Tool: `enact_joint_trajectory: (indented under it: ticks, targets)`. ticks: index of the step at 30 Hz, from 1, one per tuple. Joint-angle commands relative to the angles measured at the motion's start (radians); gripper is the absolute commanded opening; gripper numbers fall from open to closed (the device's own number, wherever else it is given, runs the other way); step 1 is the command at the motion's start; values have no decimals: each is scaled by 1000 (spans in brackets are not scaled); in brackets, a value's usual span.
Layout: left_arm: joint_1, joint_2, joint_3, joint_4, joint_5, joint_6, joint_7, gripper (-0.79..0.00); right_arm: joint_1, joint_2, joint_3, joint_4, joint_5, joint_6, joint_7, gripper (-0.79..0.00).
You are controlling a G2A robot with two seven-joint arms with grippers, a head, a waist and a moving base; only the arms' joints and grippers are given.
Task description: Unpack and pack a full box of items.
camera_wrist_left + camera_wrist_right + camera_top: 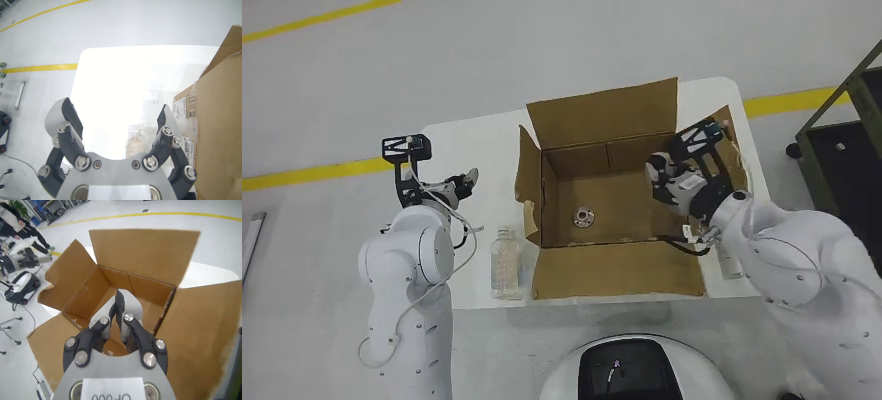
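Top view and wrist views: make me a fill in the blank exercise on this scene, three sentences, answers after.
Open or shut, the left end effector is ___.
Open or shut, the right end effector, by the cardboard box, is ___.
The clear bottle lies on the white ___, beside the box.
Answers: open; shut; table.

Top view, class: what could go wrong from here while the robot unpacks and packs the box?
The clear plastic bottle lies on its side beside the brown cardboard box; the open left tool might nudge it rolling. The shut right tool hangs by its raised flaps and might snag one.
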Motion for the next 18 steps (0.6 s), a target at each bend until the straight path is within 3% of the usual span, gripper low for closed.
enact_joint_trajectory:
  ticks: [1, 9, 18]
  targets:
    - [0, 0, 0, 0, 0, 0, 0, 0, 46, -12, -98, 90, -36, 49, -12, -785]
    - [0, 0, 0, 0, 0, 0, 0, 0, 188, -66, -296, 319, -109, 196, -50, -785]
    - [0, 0, 0, 0, 0, 0, 0, 0, 197, -70, -304, 329, -111, 203, -55, -785]
